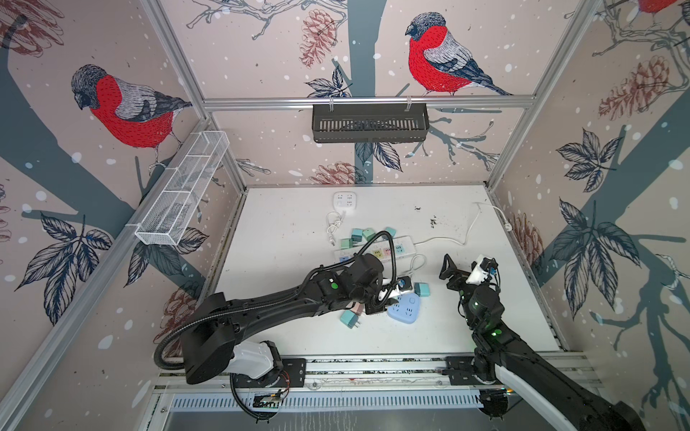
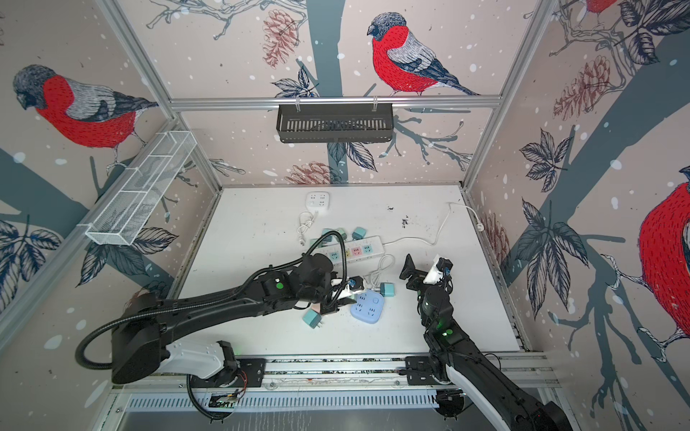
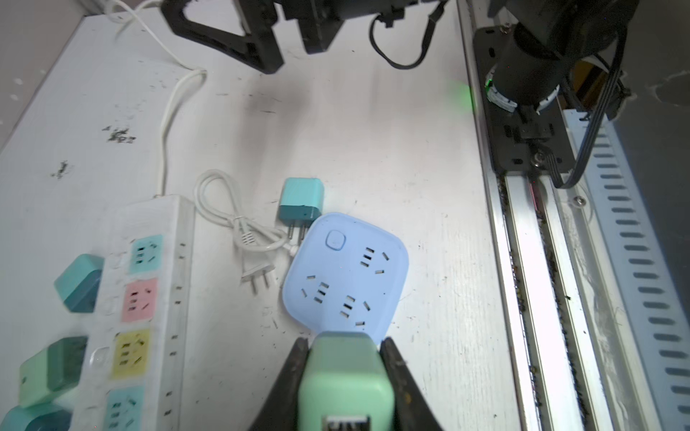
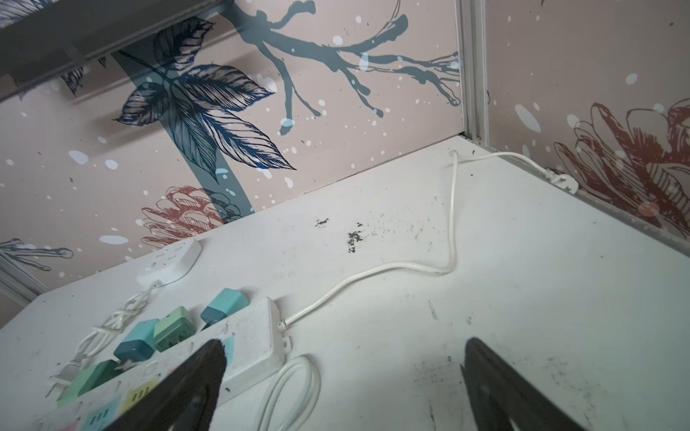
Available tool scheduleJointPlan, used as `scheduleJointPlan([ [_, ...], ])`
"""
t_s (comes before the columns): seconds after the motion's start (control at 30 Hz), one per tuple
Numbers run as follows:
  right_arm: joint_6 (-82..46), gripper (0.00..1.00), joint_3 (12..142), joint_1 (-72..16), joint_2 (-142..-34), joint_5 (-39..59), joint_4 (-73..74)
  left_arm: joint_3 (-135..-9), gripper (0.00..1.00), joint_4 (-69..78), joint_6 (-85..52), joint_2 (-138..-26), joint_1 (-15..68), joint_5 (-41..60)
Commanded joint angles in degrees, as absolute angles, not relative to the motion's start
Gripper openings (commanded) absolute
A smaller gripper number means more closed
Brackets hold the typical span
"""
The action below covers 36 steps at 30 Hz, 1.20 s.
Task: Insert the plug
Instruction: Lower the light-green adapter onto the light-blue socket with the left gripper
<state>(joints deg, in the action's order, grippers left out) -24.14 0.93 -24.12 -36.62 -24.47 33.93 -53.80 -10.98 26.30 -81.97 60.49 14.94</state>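
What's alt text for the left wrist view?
The left tool grips a green plug adapter at the edge of a blue socket cube whose visible sockets are empty. A teal adapter and a white power strip lie nearby.

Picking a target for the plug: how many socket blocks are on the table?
3. White square one at the back, long strip with coloured outlets mid-table, blue rounded one nearest the front. The left arm could hide another.

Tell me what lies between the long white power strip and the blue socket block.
A bundled white cord and its two-pin plug, shown in the left wrist view.
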Motion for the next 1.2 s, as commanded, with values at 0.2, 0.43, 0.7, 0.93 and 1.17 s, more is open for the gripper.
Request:
scheduleJointPlan([
  [0.2, -27.69, 1.0, 3.71, -22.33, -40.29, -21.97, 33.05, -60.24, 0.0, -13.2, 35.06, -93.01, 62.75, 16.73],
  [0.43, -28.51, 1.0, 3.2, -20.28, -39.79, -20.57, 33.67, -62.17, 0.0, -10.85, 39.49, -96.46, 63.08, 20.39],
  [0.7, -29.03, 1.0, 3.14, -19.83, -39.32, -19.86, 32.75, -64.4, 0.0, -11.82, 42.06, -100.33, 63.19, 21.34],
  [0.93, -29.09, 1.0, 3.83, -19.31, -41.01, -18.99, 32.92, -65.82, 0.0, -10.79, 44.55, -101.88, 63.2, 22.49],
  [1.17, -29.33, 1.0, 3.76, -19.1, -40.87, -19.15, 32.95, -68.65, 0.0, -13.3, 44.91, -106.03, 63.15, 21.84],
])
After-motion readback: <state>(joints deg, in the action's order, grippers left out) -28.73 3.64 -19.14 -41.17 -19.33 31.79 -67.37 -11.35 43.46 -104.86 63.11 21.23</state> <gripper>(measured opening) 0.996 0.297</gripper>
